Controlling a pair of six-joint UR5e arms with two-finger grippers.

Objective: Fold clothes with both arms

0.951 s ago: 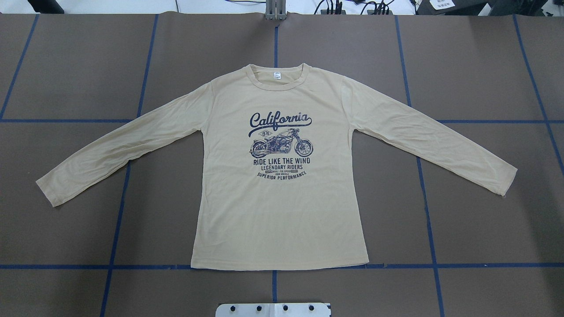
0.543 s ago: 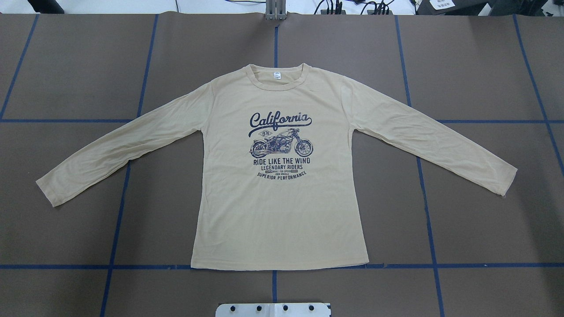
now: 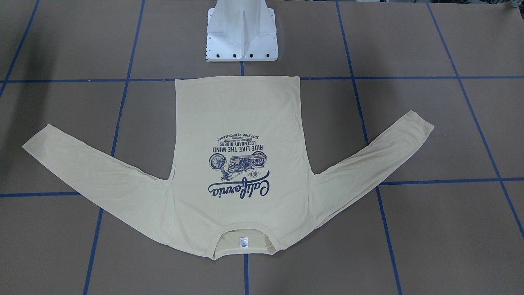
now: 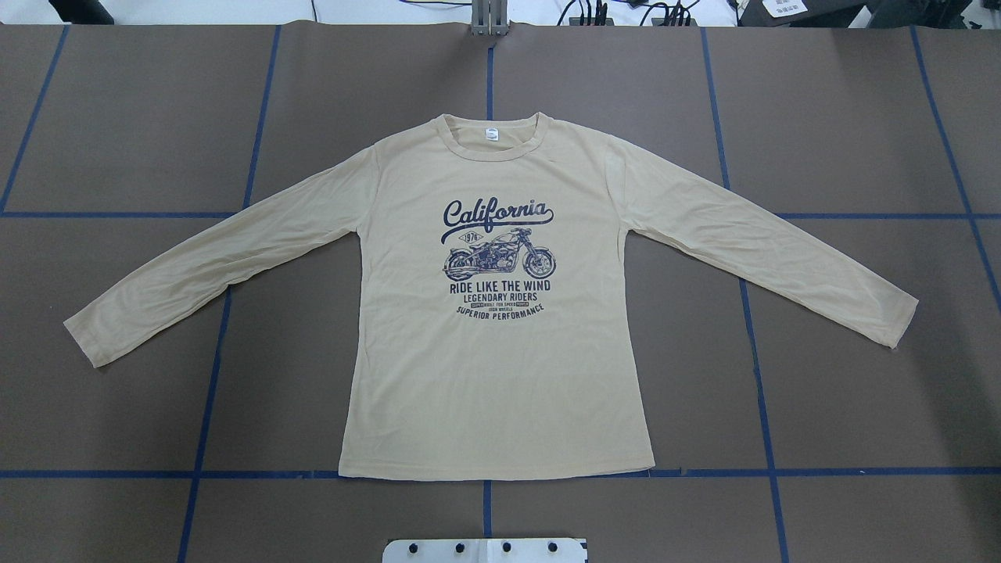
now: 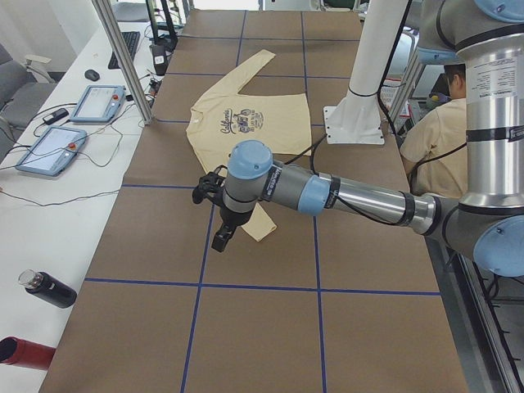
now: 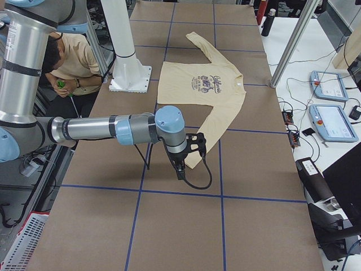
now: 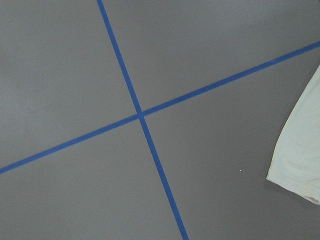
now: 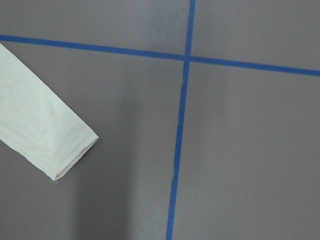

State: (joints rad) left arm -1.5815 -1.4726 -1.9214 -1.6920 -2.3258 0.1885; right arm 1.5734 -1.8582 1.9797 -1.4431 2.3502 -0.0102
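The pale cream-yellow long-sleeved jersey T-shirt (image 4: 500, 375) lies flat, print up, on the brown blue-taped surface (image 4: 117, 117). The black left tool (image 5: 221, 237) and right tool (image 6: 179, 169) seemingly hang near the cuffs (image 8: 75, 150); open or closed, I cannot tell. A shallow pinch could drag the thin fabric askew.

Overhead and front cameras look down on the T-shirt (image 4: 500, 375) from opposite sides; end cameras stand farther off; wrist cameras sit close above its cuffs (image 8: 55, 135).
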